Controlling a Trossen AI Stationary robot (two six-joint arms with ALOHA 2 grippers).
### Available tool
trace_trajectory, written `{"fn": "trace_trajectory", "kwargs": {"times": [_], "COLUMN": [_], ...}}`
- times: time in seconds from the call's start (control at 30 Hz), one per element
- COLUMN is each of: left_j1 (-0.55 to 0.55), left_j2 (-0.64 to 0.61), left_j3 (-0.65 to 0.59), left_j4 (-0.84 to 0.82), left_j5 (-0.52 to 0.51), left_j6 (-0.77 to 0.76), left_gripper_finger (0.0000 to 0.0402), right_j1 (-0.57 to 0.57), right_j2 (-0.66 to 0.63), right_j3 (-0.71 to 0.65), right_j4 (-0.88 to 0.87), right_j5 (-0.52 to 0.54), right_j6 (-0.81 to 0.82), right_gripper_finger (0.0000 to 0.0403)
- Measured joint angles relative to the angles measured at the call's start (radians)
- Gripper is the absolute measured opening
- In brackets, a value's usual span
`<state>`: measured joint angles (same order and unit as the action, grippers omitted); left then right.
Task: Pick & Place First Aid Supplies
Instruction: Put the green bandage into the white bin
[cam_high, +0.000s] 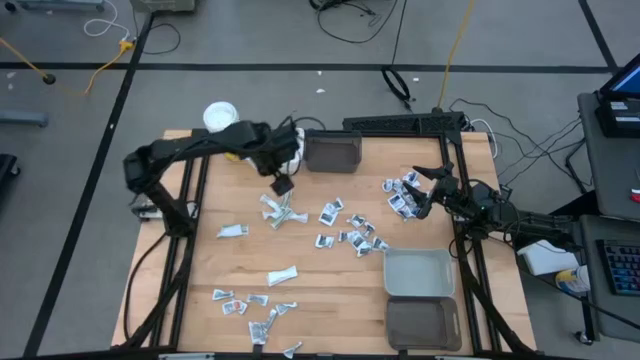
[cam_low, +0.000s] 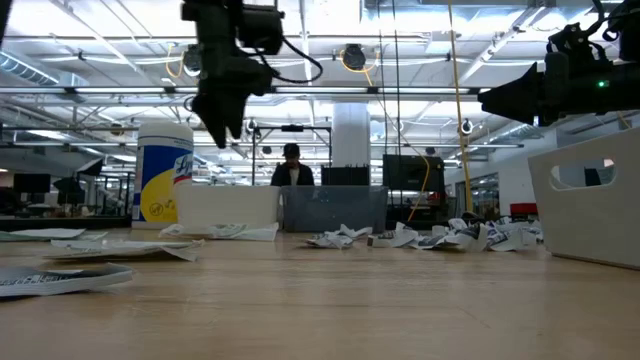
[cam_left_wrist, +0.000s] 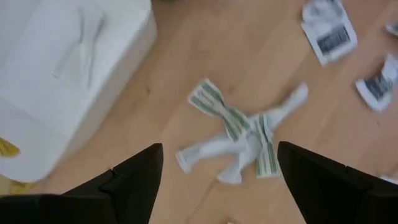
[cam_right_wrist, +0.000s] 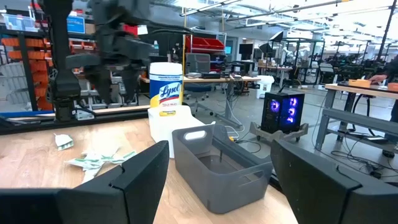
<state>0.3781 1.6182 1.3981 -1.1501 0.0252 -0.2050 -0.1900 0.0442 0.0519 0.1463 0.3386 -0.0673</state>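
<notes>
The first aid supplies, small white and silvery packets, lie scattered flat on the wooden table (cam_high: 330, 290). One cluster of green-striped packets (cam_left_wrist: 233, 134) lies right below my left gripper (cam_left_wrist: 217, 186). That gripper (cam_high: 282, 186) hangs above the table's far middle, points down, and is open with nothing between its fingers. In the low view the left gripper (cam_low: 222, 115) is well clear of the tabletop. My right gripper (cam_high: 422, 192) waits open and level at the table's right side, beside a pile of packets (cam_high: 398, 195).
A white bin (cam_left_wrist: 62, 62) and a dark grey bin (cam_high: 333, 152) stand at the far edge, with a wipes canister (cam_low: 165, 180) beside them. A grey bin (cam_high: 418, 272) and a darker bin (cam_high: 422, 322) stand at the near right. More packets (cam_high: 250, 305) lie near left.
</notes>
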Motion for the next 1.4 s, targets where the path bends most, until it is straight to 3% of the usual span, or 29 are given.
{"fn": "trace_trajectory", "kwargs": {"times": [0.33,0.6,0.93,1.4], "left_j1": [-0.070,-0.109,-0.145,-0.215], "left_j2": [-0.245,-0.405,-0.521,-0.522], "left_j3": [-0.327,-0.482,-0.592,-0.615], "left_j4": [-0.037,-0.076,-0.125,-0.121], "left_j5": [0.027,0.068,0.107,0.100], "left_j6": [-0.064,-0.198,-0.358,-0.456], "left_gripper_finger": [0.0324,0.0324,0.0324,0.0322], "right_j1": [0.000,0.000,0.000,0.000], "right_j2": [0.000,0.000,0.000,0.000], "right_j3": [0.000,0.000,0.000,0.000], "right_j4": [0.000,0.000,0.000,0.000], "right_j5": [0.000,0.000,0.000,0.000], "right_j6": [0.000,0.000,0.000,0.000], "right_gripper_finger": [0.0279,0.0279,0.0279,0.0279]}}
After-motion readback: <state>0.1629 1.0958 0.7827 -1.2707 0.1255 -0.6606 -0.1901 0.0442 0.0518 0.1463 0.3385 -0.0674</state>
